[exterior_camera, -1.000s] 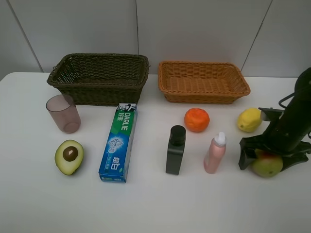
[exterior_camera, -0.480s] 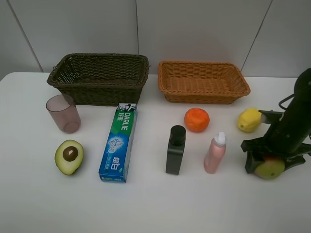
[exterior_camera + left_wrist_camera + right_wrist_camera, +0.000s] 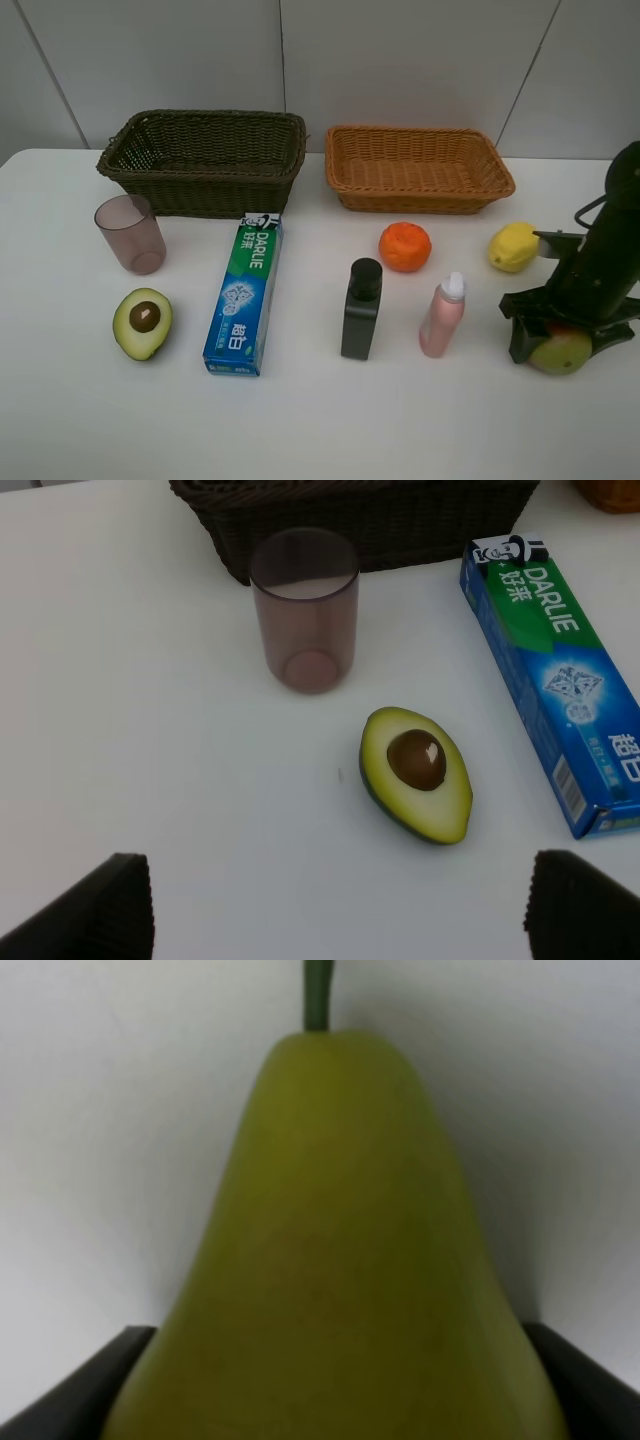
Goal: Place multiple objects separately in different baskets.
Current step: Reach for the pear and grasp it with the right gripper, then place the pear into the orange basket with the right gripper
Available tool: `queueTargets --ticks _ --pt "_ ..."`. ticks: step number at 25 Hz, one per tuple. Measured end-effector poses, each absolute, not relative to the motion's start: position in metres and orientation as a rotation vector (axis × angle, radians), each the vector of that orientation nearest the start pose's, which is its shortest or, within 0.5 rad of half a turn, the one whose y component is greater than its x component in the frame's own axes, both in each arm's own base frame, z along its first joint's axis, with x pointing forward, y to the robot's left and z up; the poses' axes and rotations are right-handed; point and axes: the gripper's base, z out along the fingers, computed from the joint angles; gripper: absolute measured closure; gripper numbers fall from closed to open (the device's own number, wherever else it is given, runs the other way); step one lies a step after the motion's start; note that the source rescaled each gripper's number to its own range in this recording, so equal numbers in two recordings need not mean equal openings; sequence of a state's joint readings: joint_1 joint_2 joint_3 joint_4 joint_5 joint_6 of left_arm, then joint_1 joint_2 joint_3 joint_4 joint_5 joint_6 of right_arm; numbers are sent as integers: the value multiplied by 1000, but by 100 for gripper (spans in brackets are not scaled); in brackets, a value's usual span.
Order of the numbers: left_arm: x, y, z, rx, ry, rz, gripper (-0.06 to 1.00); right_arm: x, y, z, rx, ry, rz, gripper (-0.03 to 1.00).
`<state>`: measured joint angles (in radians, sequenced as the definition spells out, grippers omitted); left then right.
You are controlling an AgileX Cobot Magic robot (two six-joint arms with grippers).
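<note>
My right gripper is shut on the red-green pear at the table's front right, and its fingers press both sides of the pear in the right wrist view. Nearby lie the lemon and the orange. The pink white-capped bottle and the black bottle stand upright. My left gripper is open and high, short of the halved avocado, the mauve cup and the toothpaste box. The dark basket and the orange-tan basket stand empty at the back.
The toothpaste box, the avocado and the cup occupy the left half of the white table. A tiled wall rises behind the baskets. The left arm is outside the exterior high view.
My right gripper's fingers have closed in on the pear, which shifted slightly right and toward the front edge. Nothing else has moved.
</note>
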<state>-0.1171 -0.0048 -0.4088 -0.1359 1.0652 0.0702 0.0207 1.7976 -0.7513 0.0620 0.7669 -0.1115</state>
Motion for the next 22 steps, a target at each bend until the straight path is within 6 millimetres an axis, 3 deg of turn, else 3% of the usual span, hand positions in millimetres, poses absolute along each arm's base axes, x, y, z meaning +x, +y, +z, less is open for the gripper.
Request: queueTargets --ticks 5,10,17,22 --pt "2 -11 252 199 2124 -193 -4 249 9 109 -138 3286 77 39" --pt "2 -11 252 199 2124 -193 -4 248 10 127 -117 3219 93 39" --pt "2 -11 252 199 2124 -193 -4 259 12 178 -126 3104 114 39" --pt "2 -11 252 199 2124 -193 -4 281 13 221 -190 2978 101 39"
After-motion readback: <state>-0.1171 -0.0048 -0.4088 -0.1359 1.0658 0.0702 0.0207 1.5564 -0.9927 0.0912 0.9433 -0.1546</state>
